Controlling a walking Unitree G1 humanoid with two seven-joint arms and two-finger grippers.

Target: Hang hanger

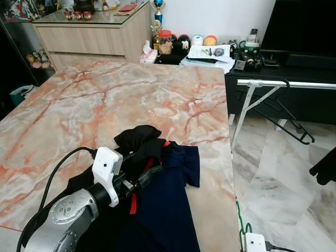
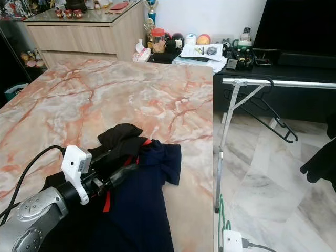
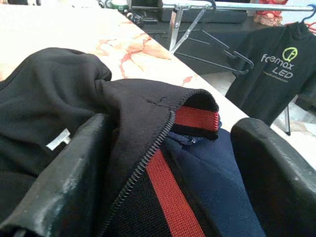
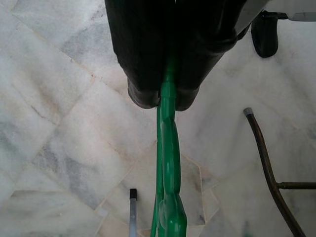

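Note:
A black garment [image 1: 137, 137] with a red stripe and a zip lies bunched on a navy shirt [image 1: 168, 205] at the near edge of the marble table [image 1: 131, 100]. My left gripper [image 1: 149, 163] is open over that pile. In the left wrist view its fingers [image 3: 64, 187] straddle the black garment's collar [image 3: 163, 113]. My right gripper [image 4: 165, 96] is shut on a green plastic hanger [image 4: 168, 168], which hangs down over the marble floor. A metal clothes rail [image 1: 283, 84] stands to the right of the table with a black hanger [image 1: 286, 118] on it.
A black printed T-shirt [image 3: 276, 74] hangs from the rail further along. A dark low unit [image 1: 210, 52] crowded with small items stands behind the table, and a wooden sideboard [image 1: 89, 37] at the back left. A white camera sits on my right wrist.

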